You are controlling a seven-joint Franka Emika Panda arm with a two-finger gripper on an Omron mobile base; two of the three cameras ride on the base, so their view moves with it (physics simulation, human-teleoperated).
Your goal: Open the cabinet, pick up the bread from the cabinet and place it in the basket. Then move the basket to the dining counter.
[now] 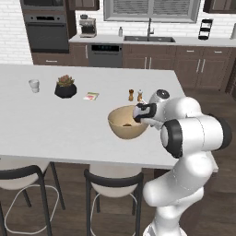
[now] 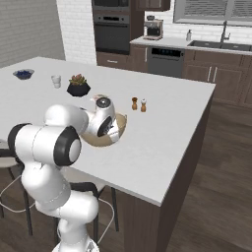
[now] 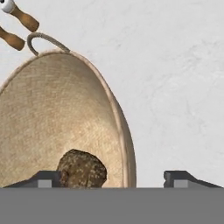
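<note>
The tan basket (image 1: 120, 130) (image 2: 105, 141) (image 3: 52, 118) stands on the white dining counter (image 1: 69, 129) (image 2: 167, 133), near its edge on my side. The dark brown bread (image 3: 82, 168) (image 1: 126, 124) lies inside the basket at the bottom. My gripper (image 3: 113, 179) (image 1: 141, 113) hovers at the basket's rim, open. One fingertip (image 3: 43, 178) is over the inside next to the bread, the other (image 3: 183, 177) over the bare counter outside. The rim passes between them, touching neither. In the right base view my white wrist covers part of the basket.
Two small shakers (image 1: 135, 95) (image 2: 138, 104) (image 3: 19, 26) stand just beyond the basket. A potted plant (image 1: 65, 87) (image 2: 78, 86), a white cup (image 1: 34, 85) (image 2: 56, 81), a small packet (image 1: 91, 96) and a blue bowl (image 2: 23, 74) sit farther along. Black stools (image 1: 115, 182) line the near side.
</note>
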